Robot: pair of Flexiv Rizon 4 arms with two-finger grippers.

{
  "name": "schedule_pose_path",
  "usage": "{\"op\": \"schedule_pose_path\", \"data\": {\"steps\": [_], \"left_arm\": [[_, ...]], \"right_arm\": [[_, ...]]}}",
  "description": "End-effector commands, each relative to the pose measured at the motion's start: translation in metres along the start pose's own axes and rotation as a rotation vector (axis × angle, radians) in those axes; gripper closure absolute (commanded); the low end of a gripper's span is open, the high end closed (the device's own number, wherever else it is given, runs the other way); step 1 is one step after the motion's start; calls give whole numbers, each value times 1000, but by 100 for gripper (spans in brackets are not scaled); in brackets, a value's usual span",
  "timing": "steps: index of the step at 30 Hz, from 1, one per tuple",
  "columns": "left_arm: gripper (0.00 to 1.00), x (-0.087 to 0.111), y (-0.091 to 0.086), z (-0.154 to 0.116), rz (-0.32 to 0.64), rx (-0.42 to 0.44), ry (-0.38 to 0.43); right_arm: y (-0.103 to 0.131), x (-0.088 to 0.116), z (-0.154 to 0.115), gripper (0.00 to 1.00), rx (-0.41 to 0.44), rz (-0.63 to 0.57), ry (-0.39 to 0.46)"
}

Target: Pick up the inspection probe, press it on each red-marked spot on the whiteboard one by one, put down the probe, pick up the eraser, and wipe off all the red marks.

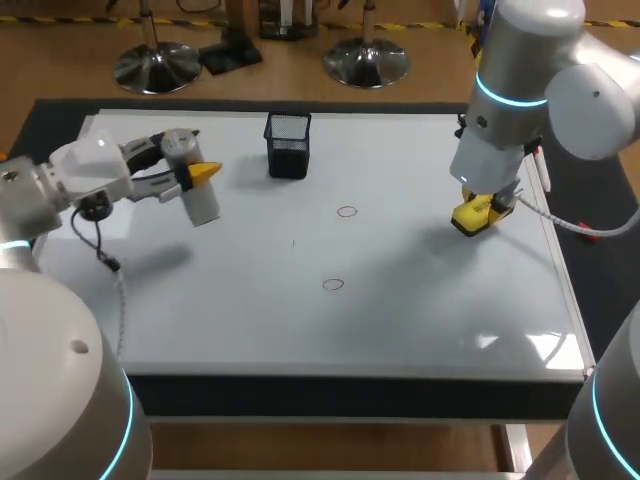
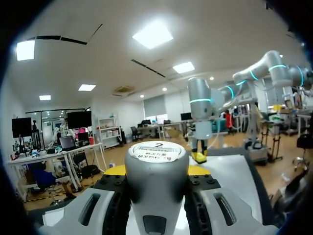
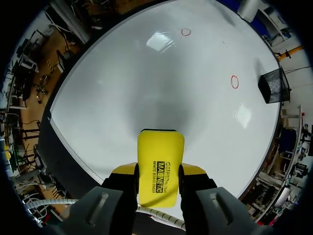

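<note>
**Desk:** While the far red ring (image 1: 347, 211) and the near red ring (image 1: 333, 284) sit unwiped mid-whiteboard (image 1: 250, 320), the left jaws grip the probe (image 1: 195, 190), tilted, aloft by the far left corner. Why there?

**Photographer:** Likely on its way to the marks. Whether pressing is finished, I cannot tell.

**Desk:** And the right jaws?

**Photographer:** Clamped on the yellow eraser (image 1: 478, 213) from both sides, low near the whiteboard's right edge, seemingly readied to sweep inward. The mesh basket (image 1: 288, 145) stands by the far edge.
</note>
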State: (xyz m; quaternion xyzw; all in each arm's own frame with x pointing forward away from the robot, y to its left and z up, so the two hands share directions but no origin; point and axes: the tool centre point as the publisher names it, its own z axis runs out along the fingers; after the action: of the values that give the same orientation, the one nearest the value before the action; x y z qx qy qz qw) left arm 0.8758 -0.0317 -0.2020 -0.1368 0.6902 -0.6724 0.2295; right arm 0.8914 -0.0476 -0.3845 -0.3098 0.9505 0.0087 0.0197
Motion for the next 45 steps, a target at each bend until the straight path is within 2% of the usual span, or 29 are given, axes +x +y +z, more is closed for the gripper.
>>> {"op": "schedule_pose_path", "data": {"steps": [1, 8, 16, 25, 35, 45], "left_arm": [[100, -8, 5, 48, -7, 8, 99], [100, 9, 3, 95, -15, 28, 221], [100, 23, 3, 136, -22, 46, 317], [100, 39, 12, 177, -40, 31, 428], [100, 49, 24, 209, -59, 22, 515], [100, 61, 41, 225, -83, -6, 580]], "right_arm": [[0, 0, 0, 100, 3, -1, 1], [0, 0, 0, 100, 3, -1, 1], [0, 0, 0, 100, 3, -1, 1], [0, 0, 0, 100, 3, -1, 1], [0, 0, 0, 100, 3, -1, 1], [0, 0, 0, 100, 3, -1, 1]]}}
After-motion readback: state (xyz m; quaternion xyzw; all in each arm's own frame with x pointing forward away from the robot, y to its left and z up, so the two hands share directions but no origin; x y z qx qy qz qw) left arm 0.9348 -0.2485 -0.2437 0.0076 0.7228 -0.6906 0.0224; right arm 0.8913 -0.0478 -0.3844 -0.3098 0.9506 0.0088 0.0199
